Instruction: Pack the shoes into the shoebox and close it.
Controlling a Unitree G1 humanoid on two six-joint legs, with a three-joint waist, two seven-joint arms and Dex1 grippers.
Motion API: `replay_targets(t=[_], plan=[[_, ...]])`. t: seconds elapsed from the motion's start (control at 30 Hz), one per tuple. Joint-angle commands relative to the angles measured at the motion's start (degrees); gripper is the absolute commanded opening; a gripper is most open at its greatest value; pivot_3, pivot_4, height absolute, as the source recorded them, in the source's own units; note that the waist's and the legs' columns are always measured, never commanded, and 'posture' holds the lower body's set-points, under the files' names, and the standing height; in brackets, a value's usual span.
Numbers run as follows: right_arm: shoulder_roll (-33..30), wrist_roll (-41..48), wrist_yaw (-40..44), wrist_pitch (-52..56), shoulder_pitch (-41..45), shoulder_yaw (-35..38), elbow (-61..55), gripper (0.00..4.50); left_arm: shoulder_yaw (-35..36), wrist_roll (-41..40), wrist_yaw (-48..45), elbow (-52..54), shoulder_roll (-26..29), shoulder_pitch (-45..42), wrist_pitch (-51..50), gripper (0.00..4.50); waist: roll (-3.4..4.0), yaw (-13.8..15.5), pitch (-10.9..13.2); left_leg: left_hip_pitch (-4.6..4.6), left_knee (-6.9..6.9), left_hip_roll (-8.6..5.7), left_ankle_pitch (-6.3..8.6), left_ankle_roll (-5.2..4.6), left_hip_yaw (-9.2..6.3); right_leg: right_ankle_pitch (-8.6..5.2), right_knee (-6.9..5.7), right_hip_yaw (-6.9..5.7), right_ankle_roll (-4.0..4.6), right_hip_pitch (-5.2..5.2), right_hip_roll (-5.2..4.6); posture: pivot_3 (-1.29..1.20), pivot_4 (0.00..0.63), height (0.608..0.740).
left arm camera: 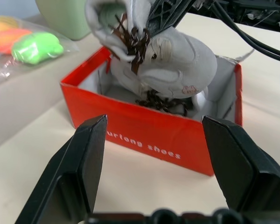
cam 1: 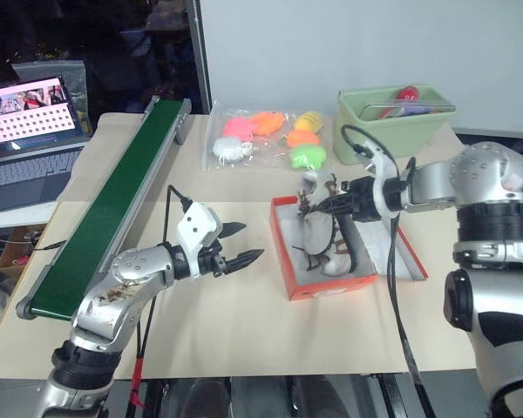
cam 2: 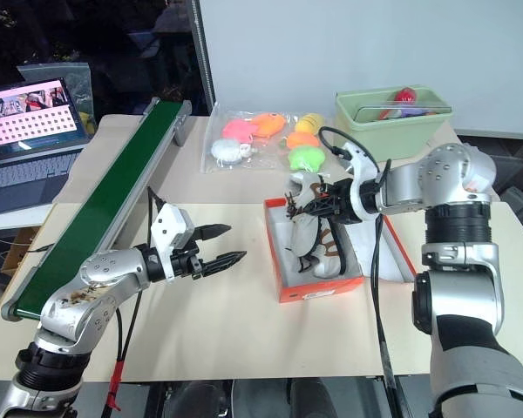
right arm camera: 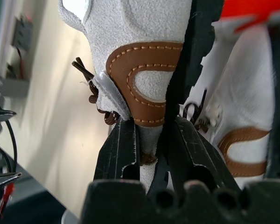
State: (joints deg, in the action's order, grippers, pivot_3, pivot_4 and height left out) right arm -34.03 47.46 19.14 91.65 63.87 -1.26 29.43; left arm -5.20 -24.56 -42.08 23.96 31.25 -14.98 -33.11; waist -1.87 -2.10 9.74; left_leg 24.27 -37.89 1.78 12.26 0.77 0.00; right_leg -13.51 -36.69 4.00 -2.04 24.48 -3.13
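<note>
A pale beige table (cam 1: 244, 331) stands before a white wall, with a dark window behind its left part. At the far left an open laptop (cam 1: 26, 131) sits on a lower side surface. Next to it a green conveyor belt (cam 1: 113, 205) runs diagonally across the table's left part. Near its front end the left gripper (cam 1: 244, 244) hovers above the tabletop, its black fingers (left arm camera: 81, 165) spread apart and grasping nothing, pointing toward the shoebox (cam 1: 331, 283). Further back, at the middle of the table, a clear bag of colourful plush toys (cam 1: 270, 135) lies flat. The red-orange shoebox rests open to the right of centre, its lid folded out to the right side. One white shoe (cam 1: 336, 252) lies inside it. The right gripper (cam 2: 318, 202) is clenched on the second shoe (cam 2: 307, 196), pinching its edge and holding it tilted over the back part of the box, above the first one. Behind, at the far right, a pale green bin (cam 1: 392, 117) holds a red object.
</note>
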Motion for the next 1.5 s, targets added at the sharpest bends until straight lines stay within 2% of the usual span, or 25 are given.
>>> replay_targets(t=[0.03, 0.23, 0.47, 0.63, 0.77, 0.97, 1.17, 1.2, 1.23, 1.47, 1.5], plan=[[-0.9, -2.0, 6.0, 0.8, 2.5, -4.1, 1.2, 0.57, -0.1, 0.4, 1.2, 3.0, -0.7, 0.3, 1.0, 3.44, 0.0, -0.1, 0.0, -0.01, 0.0, 0.0, 0.0, 0.0, 0.0, 0.0, -0.01, 0.0, 0.0, 0.0, 0.0, 0.0, 0.15, 0.729], [-1.4, -5.5, 13.6, 0.4, 2.3, -12.3, 2.6, 0.57, 0.1, 0.3, 3.2, 5.4, -0.9, 1.7, 0.1, 3.44, 0.0, -0.5, 0.0, -0.03, 0.0, 0.02, 0.0, 0.0, -0.01, 0.0, -0.04, 0.01, 0.0, 0.01, 0.01, 0.0, 0.15, 0.729], [2.8, -14.6, 22.3, -7.5, 3.6, -22.0, 9.7, 0.57, -0.2, 0.3, 6.0, 8.0, -1.4, 3.3, -1.1, 3.44, 0.01, -0.5, 0.0, -0.11, -0.01, 0.01, 0.0, 0.0, -0.01, 0.0, -0.07, 0.01, 0.0, -0.04, 0.02, 0.0, 0.15, 0.729], [6.0, -24.0, 29.4, -18.3, 5.3, -29.3, 17.5, 0.57, -0.2, 0.2, 7.2, 9.4, -1.6, 3.9, -2.2, 3.44, 0.0, -0.4, 0.0, -0.11, -0.01, 0.01, 0.0, 0.0, -0.01, 0.0, -0.07, 0.0, 0.0, -0.04, 0.01, 0.0, 0.15, 0.729], [6.7, -35.6, 33.4, -34.8, 5.1, -37.1, 21.0, 0.57, -0.3, 0.1, 8.0, 10.0, -1.6, 4.1, -2.9, 3.44, -0.06, -0.5, -0.1, -0.48, -0.02, 0.02, 0.0, 0.01, -0.01, 0.0, -0.1, -0.01, 0.0, -0.37, 0.02, 0.0, 0.15, 0.729], [9.6, -39.3, 38.5, -36.3, 6.1, -35.5, 24.0, 0.57, 0.2, -0.1, 8.9, 10.4, -1.6, 4.0, -3.8, 3.44, -0.07, -0.6, -0.1, -1.4, -0.03, 0.03, 0.0, 0.02, 0.04, -0.08, -0.08, 0.01, -0.15, -1.23, 0.03, 0.0, 0.15, 0.729], [12.7, -39.0, 37.1, -30.7, 5.2, -28.9, 24.9, 0.57, -0.1, 0.0, 9.2, 9.9, -1.9, 3.4, -3.8, 3.44, -0.08, -0.9, -0.1, -1.47, -0.03, 0.05, 0.0, 0.02, 0.03, -0.02, -0.1, 0.02, 0.0, -1.3, 0.04, 0.0, 0.15, 0.729], [12.9, -38.9, 36.3, -29.8, 5.3, -27.3, 24.9, 1.47, -0.2, 0.1, 9.1, 9.7, -1.9, 3.2, -3.7, 3.48, -0.08, -1.1, -0.1, -1.46, -0.03, 0.05, 0.01, 0.02, 0.02, -0.02, -0.11, 0.02, 0.01, -1.27, 0.04, 0.0, 0.15, 0.729], [13.1, -38.9, 35.8, -29.1, 5.3, -26.1, 24.8, 1.69, -0.2, 0.1, 9.0, 9.5, -2.0, 3.1, -3.7, 3.48, -0.08, -1.1, -0.1, -1.45, -0.02, 0.05, 0.01, 0.02, 0.02, -0.02, -0.13, 0.02, 0.02, -1.25, 0.04, 0.0, 0.15, 0.729], [12.2, -39.1, 33.5, -25.9, 6.9, -20.9, 20.2, 4.12, -0.4, 0.4, 8.1, 8.0, -1.9, 1.6, -3.2, 3.48, -0.07, -1.0, -0.1, -1.0, 0.02, 0.01, 0.01, 0.03, -0.01, -0.04, -0.12, 0.01, 0.02, -0.85, 0.02, 0.0, 0.15, 0.729], [11.3, -38.6, 33.8, -24.6, 7.2, -20.2, 18.1, 4.12, -0.4, 0.4, 7.9, 7.7, -1.9, 1.2, -3.1, 3.48, -0.07, -0.9, -0.1, -0.89, 0.02, 0.01, 0.01, 0.03, -0.01, -0.04, -0.15, 0.02, 0.02, -0.72, 0.02, 0.0, 0.15, 0.729]])
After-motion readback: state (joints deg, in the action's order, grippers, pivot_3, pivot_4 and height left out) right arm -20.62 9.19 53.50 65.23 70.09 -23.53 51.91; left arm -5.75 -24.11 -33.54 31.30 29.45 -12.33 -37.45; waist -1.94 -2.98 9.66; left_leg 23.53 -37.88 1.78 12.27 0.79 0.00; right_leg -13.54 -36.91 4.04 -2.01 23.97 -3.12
